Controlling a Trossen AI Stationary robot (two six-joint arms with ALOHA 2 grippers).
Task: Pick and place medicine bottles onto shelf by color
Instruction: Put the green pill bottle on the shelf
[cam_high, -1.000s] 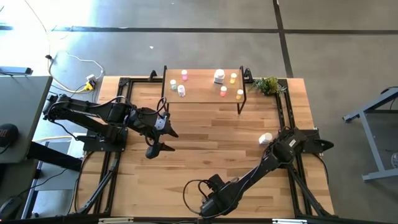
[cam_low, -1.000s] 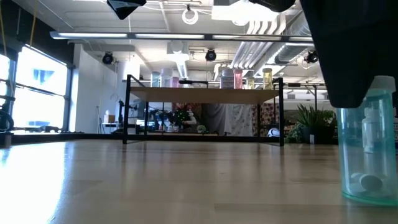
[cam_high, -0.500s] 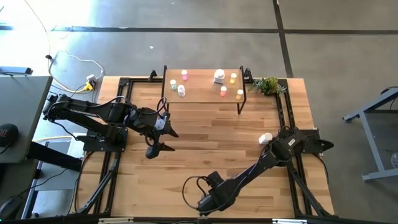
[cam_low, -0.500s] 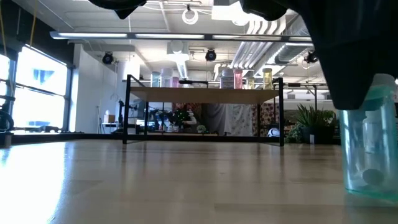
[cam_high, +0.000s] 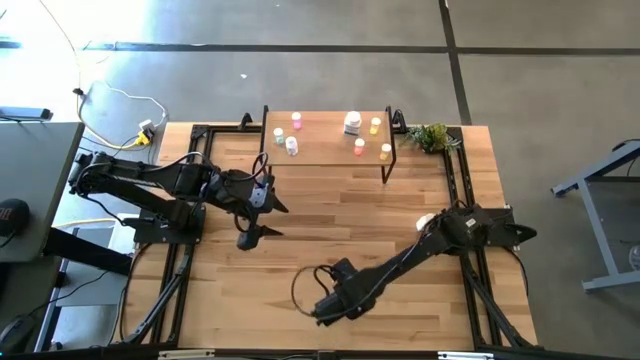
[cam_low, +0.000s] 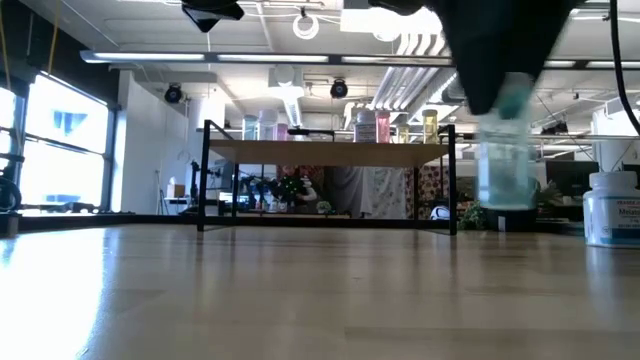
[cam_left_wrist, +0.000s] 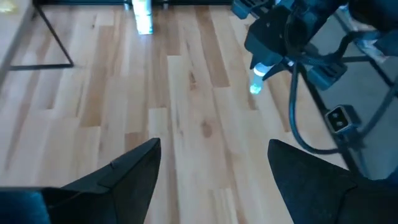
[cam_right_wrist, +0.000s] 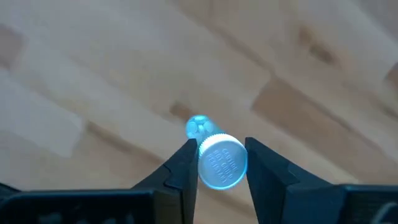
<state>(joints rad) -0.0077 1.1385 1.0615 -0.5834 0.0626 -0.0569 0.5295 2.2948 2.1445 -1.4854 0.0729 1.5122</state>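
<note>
Right tool (cam_right_wrist: 222, 163) with bluish bottle (cam_right_wrist: 221, 160), open tabletop (cam_right_wrist: 298, 81) around.

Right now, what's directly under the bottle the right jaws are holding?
Only bare tabletop: the right gripper is shut on the bluish bottle, which hangs clear of the wood in the low view. A round pill-like shape shows inside its lower end; the jaws hide part of its sides.

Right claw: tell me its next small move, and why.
Probably carry the small translucent blue-green bottle toward the low wood-topped shelf with black legs. The right claw is shut on the bottle's cap, and the low view shows it hanging clear of the wooden table, so lifting looks done. The left claw hovers open.
</note>
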